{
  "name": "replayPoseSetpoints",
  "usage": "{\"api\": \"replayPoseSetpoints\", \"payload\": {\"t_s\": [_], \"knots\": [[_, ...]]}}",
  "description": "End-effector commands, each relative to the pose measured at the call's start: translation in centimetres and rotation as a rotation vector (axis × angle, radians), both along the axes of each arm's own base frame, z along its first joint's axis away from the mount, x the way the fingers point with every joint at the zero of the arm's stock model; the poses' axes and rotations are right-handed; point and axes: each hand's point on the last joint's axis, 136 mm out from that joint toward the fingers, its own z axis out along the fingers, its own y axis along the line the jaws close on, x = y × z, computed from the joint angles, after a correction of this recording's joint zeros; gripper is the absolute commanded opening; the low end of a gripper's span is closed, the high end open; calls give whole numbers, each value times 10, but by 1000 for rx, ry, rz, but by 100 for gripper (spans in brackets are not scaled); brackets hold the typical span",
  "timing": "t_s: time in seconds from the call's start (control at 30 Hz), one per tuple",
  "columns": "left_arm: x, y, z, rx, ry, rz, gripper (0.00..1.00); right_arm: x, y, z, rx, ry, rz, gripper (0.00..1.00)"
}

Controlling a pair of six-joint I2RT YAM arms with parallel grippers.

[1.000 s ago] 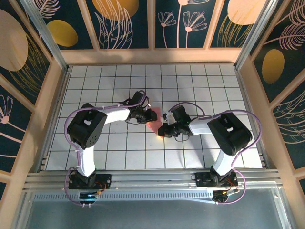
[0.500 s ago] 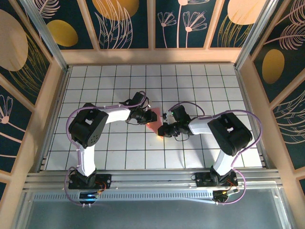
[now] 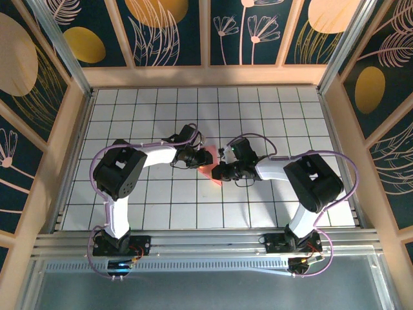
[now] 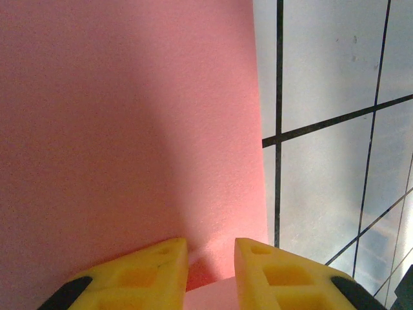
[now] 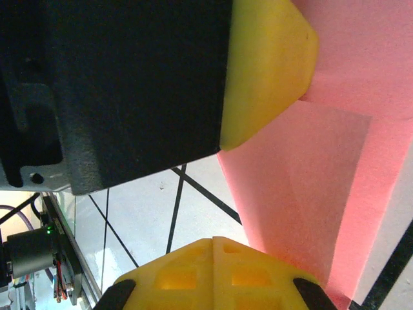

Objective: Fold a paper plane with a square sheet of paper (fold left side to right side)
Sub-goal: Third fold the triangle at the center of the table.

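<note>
Right now your left gripper [image 4: 211, 248] has its yellow fingertips a narrow gap apart, clamped on nothing, with a sliver of pink showing between them. They sit low at the near edge of the square sheet of paper [image 4: 129, 129], which I judge is meant to pin that side flat rather than lift it. Your right gripper [image 5: 213, 244] is fully closed, its two pads pressed together into one blunt tip just beside the sheet's edge. That shape suits pressing or sliding along a crease. From the right wrist you can see a paler layer of the paper lying over the rest, with one left fingertip [image 5: 271, 58] just by its upper corner. From above, the two grippers meet from opposite sides over the pink sheet, near the middle of the white gridded table [image 3: 271, 110]. The fold looks partway made, but you cannot tell from here whether the crease is sharp.
</note>
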Motion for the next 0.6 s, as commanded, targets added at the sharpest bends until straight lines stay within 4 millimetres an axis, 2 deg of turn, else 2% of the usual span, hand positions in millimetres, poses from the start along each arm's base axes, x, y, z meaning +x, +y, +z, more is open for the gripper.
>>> {"api": "replayPoseSetpoints", "payload": {"t_s": [0.0,0.27,0.57], "knots": [[-6,8,-17,41,24,-3,26,-5,0,-8,-22,10,15,3],[-5,8,-17,41,22,0,26,-13,-4,-23,-43,41,18,3],[-5,9,-17,46,22,1,26,-23,-5,-30,-52,63,25,3]]}}
